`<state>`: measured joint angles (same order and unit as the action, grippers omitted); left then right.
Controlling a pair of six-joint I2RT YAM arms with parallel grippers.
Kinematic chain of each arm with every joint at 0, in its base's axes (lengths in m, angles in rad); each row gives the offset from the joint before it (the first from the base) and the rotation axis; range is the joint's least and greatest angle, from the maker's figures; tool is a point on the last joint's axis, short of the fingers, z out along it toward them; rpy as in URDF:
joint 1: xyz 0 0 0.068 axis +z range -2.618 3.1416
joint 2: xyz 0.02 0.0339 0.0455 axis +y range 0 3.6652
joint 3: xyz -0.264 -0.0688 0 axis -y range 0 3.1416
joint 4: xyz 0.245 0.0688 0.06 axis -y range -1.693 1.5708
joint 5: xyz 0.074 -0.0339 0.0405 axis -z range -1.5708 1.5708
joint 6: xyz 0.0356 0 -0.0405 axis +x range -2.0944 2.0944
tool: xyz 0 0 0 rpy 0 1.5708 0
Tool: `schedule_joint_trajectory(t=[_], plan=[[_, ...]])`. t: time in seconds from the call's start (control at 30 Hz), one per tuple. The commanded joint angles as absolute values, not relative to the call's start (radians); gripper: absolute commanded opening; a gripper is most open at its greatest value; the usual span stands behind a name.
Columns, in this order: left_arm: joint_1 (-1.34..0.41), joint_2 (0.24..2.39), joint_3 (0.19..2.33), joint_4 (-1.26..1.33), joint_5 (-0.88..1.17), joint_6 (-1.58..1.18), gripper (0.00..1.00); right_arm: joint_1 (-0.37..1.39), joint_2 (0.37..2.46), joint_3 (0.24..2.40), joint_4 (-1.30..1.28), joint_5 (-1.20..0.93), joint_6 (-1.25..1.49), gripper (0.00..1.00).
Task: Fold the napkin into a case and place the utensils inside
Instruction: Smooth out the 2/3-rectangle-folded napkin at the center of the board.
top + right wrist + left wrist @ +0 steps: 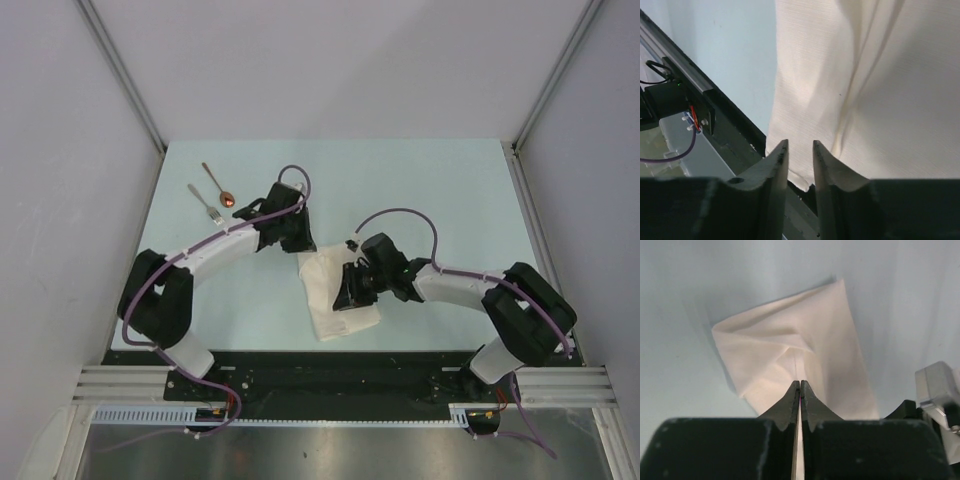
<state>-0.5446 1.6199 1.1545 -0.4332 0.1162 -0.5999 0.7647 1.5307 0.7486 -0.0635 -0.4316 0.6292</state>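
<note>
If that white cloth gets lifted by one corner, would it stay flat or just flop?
Probably flop: the napkin lies in soft folds and creases. It looks thin and light, so a push would likely bunch it rather than slide it whole.

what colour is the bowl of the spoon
The spoon's bowl is shiny copper-orange, seen best in the top external view.

the napkin (790, 345) ahead of the left end effector (800, 386) is plain cream-white with no pattern and grey shading in its creases. close to the right end effector (800, 146) it shows a fine woven grain. both end effectors are matt black. the surface (685, 295) is pale blue-green. beyond the left end effector are a silver fork (205, 203) and a spoon (218, 185) with a copper-orange bowl.
</note>
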Motion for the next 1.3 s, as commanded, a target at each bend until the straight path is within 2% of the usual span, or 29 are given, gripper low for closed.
schedule_joint_trajectory(t=[0.0,0.27,0.6,0.93,1.17,1.27], plan=[[-0.543,1.643,1.100,-0.394,0.238,-0.630,0.00,0.781,1.571,0.761,0.061,-0.483,0.684,0.26],[-0.541,1.752,1.124,-0.319,0.287,-0.650,0.00,0.818,1.605,0.743,0.130,-0.511,0.724,0.13],[-0.520,1.873,1.166,-0.265,0.278,-0.676,0.00,0.838,1.643,0.698,0.201,-0.521,0.753,0.12],[-0.489,1.922,1.178,-0.241,0.245,-0.678,0.00,0.850,1.738,0.546,0.434,-0.584,0.813,0.09],[-0.488,1.905,1.204,-0.261,0.247,-0.663,0.00,0.844,1.678,0.647,0.269,-0.546,0.740,0.10],[-0.488,1.905,1.206,-0.262,0.245,-0.660,0.00,0.841,1.664,0.724,0.212,-0.538,0.718,0.14]])
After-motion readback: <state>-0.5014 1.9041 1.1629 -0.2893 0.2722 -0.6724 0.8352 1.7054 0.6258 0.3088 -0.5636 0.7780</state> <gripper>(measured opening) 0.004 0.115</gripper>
